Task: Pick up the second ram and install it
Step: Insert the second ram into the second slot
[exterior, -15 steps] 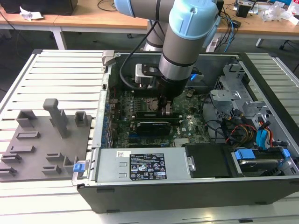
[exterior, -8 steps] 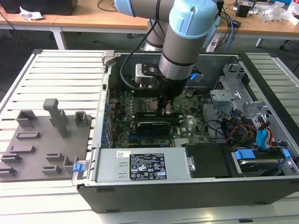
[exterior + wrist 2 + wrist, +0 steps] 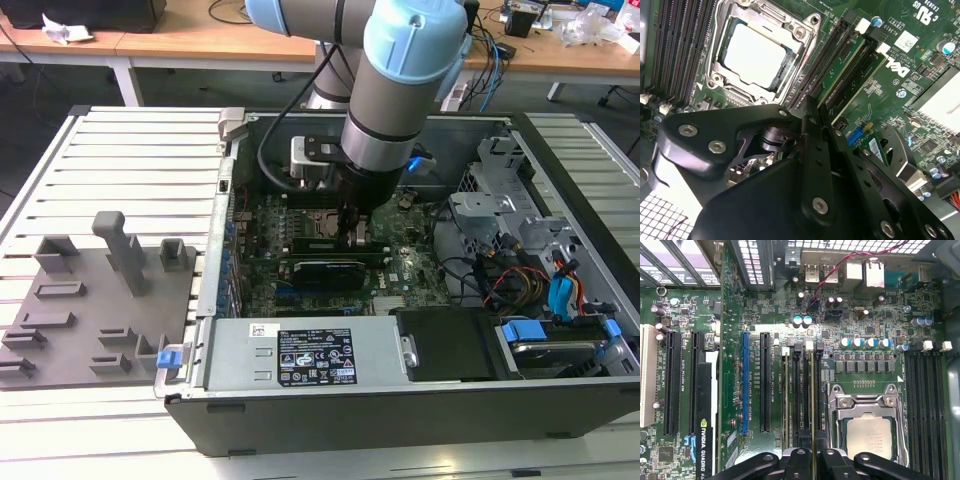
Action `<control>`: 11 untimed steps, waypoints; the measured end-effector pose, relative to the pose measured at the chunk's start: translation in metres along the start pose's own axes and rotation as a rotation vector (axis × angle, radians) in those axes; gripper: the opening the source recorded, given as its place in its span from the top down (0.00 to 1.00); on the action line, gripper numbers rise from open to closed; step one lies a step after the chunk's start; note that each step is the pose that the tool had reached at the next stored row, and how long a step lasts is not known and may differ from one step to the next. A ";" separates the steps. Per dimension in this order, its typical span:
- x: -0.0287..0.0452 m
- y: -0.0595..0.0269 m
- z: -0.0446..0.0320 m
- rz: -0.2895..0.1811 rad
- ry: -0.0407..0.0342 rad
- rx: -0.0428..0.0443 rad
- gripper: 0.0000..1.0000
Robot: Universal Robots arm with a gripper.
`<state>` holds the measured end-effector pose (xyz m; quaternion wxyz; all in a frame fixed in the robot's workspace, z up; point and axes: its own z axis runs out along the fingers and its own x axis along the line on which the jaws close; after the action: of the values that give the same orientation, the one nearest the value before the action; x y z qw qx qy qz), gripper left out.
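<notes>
Inside the open computer case (image 3: 560,200) the gripper (image 3: 813,460) pinches the second ram (image 3: 813,405) edge-on over the slots (image 3: 801,390); any tilt risks jamming it

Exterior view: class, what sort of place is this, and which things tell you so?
Probably a robotics lab or workshop: an open computer case on a slatted metal bench, a robot arm reaching in, cable-strewn desks behind.
</notes>
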<state>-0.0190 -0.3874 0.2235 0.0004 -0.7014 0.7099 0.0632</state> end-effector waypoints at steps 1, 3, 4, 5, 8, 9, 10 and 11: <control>0.0001 -0.0002 0.0006 0.000 -0.0025 -0.0014 0.86; 0.0002 -0.0003 0.0012 0.000 -0.0045 -0.0022 0.86; 0.0004 -0.0004 0.0016 0.000 -0.0058 -0.0025 0.86; 0.0013 -0.0004 0.0016 0.000 -0.0061 -0.0024 0.86; 0.0019 -0.0015 0.0017 0.000 -0.0055 -0.0036 0.86; 0.0020 -0.0020 0.0020 0.000 -0.0056 -0.0040 0.86; 0.0019 -0.0022 0.0024 0.000 -0.0059 -0.0040 0.86; 0.0020 -0.0024 0.0031 0.000 -0.0059 -0.0041 0.86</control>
<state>-0.0170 -0.3891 0.2200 0.0011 -0.7013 0.7098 0.0667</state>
